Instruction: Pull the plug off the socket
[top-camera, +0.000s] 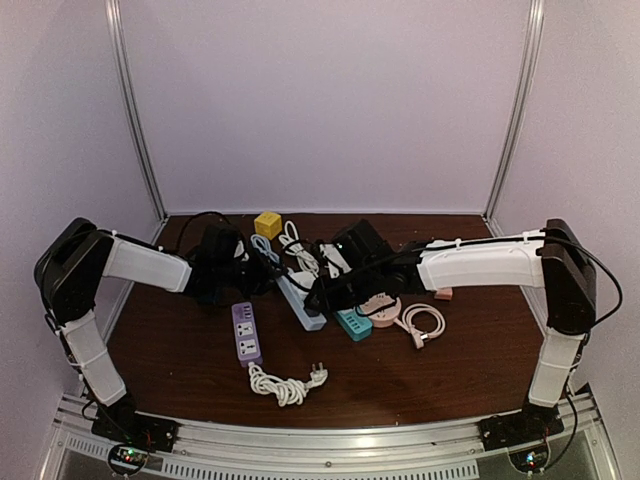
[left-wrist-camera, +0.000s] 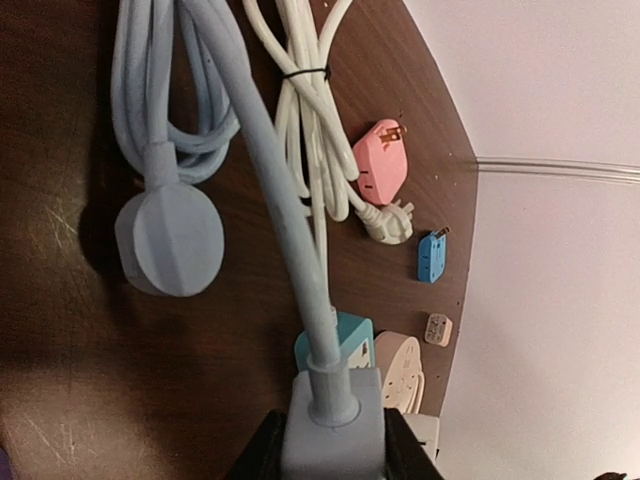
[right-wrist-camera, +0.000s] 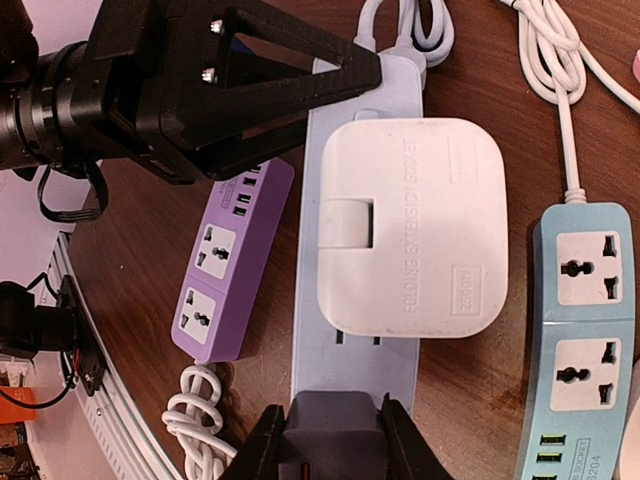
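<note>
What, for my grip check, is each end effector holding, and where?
Left end effector: light-blue power strip, cable end. Right end effector: dark grey plug, its sides.

Dark wood table (top-camera: 420, 380); pale lilac walls (top-camera: 320, 100); two metal corner posts (top-camera: 138, 110) behind.

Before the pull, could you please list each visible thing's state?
Left gripper, shut on blue strip at its cable end.
Right gripper, shut on grey plug.
Grey plug, apparently seated in blue strip.
White folding adapter, plugged into blue strip.
Purple strip, sockets empty.
Teal strip, visible sockets empty.
</note>
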